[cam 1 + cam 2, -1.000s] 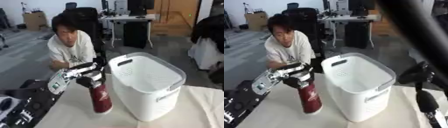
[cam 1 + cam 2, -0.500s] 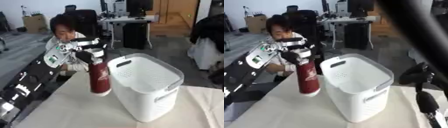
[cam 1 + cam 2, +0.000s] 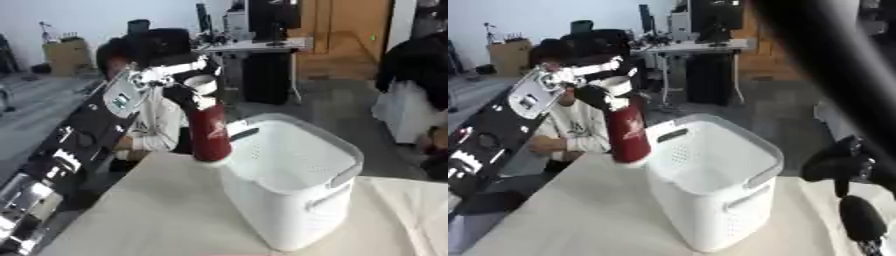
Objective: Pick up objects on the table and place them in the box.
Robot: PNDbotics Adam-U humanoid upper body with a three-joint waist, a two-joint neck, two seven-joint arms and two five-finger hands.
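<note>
A red bottle (image 3: 210, 132) with a white cap hangs upright in the air, its base level with the left rim of the white perforated box (image 3: 289, 210). My left hand (image 3: 179, 85) is shut round the bottle's neck and top, with the arm running up from the lower left. The box stands on the cream table (image 3: 149, 215) and I see nothing inside it. In the right eye view my right hand (image 3: 839, 161) shows as a dark shape at the right edge, beside the box and away from the bottle.
A person sits behind the table's far left edge, partly hidden by my left arm. Bare table lies in front of and left of the box. A black rounded part (image 3: 859, 220) of my right arm shows at the lower right. Office desks stand far behind.
My left hand has raised the red bottle off the table and carried it up and right to the box's left rim. The camera has also shifted.
</note>
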